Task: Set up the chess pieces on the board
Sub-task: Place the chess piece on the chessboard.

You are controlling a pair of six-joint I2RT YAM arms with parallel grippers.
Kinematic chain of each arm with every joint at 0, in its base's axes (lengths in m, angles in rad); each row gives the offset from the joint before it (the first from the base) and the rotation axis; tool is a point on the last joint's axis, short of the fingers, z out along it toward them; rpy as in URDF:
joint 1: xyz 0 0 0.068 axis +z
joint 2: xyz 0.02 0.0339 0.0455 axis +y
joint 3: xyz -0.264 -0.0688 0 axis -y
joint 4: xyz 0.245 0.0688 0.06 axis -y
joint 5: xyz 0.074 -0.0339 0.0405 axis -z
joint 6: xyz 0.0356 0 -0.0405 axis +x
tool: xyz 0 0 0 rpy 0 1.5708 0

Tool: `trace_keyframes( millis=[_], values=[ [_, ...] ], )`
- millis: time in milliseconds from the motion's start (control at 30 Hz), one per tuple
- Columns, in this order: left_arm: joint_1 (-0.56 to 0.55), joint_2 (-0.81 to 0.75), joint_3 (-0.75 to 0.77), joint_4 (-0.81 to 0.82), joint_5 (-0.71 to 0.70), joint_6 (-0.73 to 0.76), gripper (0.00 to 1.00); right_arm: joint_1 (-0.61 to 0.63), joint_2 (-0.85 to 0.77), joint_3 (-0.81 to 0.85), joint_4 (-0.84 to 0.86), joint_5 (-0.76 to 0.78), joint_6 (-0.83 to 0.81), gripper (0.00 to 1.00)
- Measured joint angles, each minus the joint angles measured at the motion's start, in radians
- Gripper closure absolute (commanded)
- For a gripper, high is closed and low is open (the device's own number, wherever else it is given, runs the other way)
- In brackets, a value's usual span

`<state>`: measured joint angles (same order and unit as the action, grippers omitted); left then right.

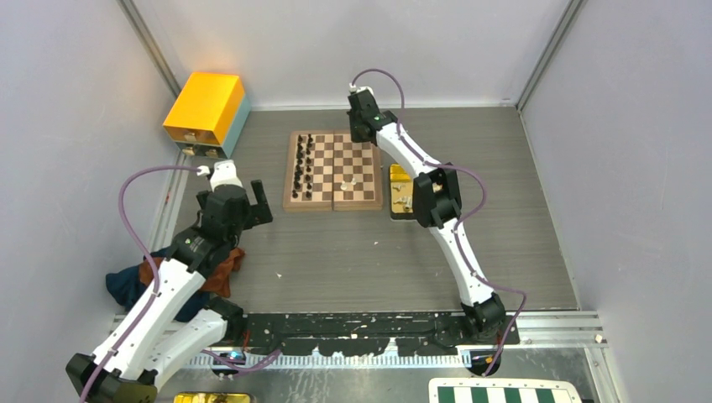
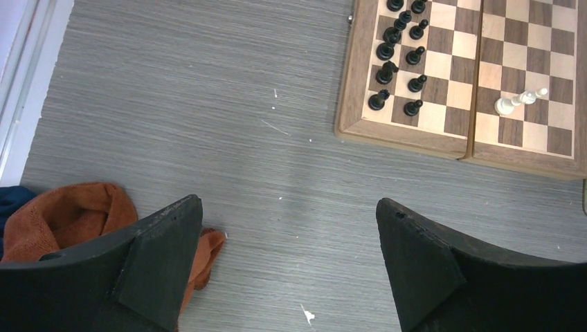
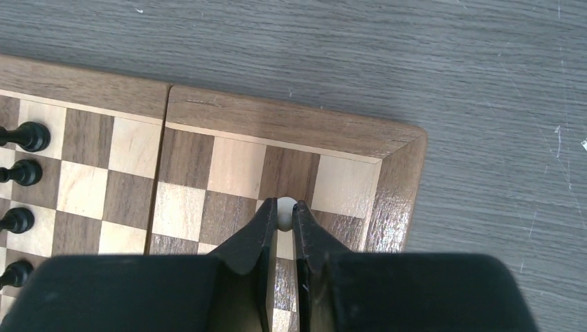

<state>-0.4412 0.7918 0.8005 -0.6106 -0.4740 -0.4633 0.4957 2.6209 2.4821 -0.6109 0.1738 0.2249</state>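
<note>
- A cream-white piece [image 3: 284, 205] is seen pinched between the right jaws, which are clenched on it just above the board [image 3: 291, 121], over the squares by the far right corner.
- Only the rounded top of that piece is shown. Its base is hidden by the jaws, so it cannot be told whether it is hanging straight.
- A slip is judged the main risk: so tiny a piece is held by very little, and it could be twisted or dropped on the way down.
- If it is let go tilted or above the surface, a topple is to be expected, or a landing across two squares.
- Two other white pieces appear to be standing upright on the board's right half. They could be toppled by any nudge to the board.
- The black pieces [image 2: 414, 83] are lined up in two files along the left side, well apart from the right jaws, so little danger to them is seen.
- The left jaws are spread wide and empty over the bare tabletop [image 2: 208, 104], near the board's corner, with an orange cloth [image 2: 76, 214] beside them. A snag there is judged unlikely.
- No brand, label or writing can be read in any view.
</note>
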Motion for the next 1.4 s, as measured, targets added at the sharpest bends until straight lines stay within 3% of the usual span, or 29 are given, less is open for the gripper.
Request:
trace_keyframes(
  millis=[1067, 1300, 1400],
  values=[
    [0.000, 0.001, -0.037, 0.008, 0.001, 0.000, 0.03, -0.002, 0.045, 0.051, 0.034, 0.000, 0.000, 0.93],
    [0.000, 0.009, -0.038, 0.017, 0.003, 0.000, 0.01, -0.002, 0.046, 0.050, 0.034, 0.000, 0.001, 0.51],
    [0.000, 0.010, -0.038, 0.018, 0.003, 0.000, 0.01, -0.002, 0.051, 0.050, 0.034, 0.000, -0.005, 0.46]
  ],
)
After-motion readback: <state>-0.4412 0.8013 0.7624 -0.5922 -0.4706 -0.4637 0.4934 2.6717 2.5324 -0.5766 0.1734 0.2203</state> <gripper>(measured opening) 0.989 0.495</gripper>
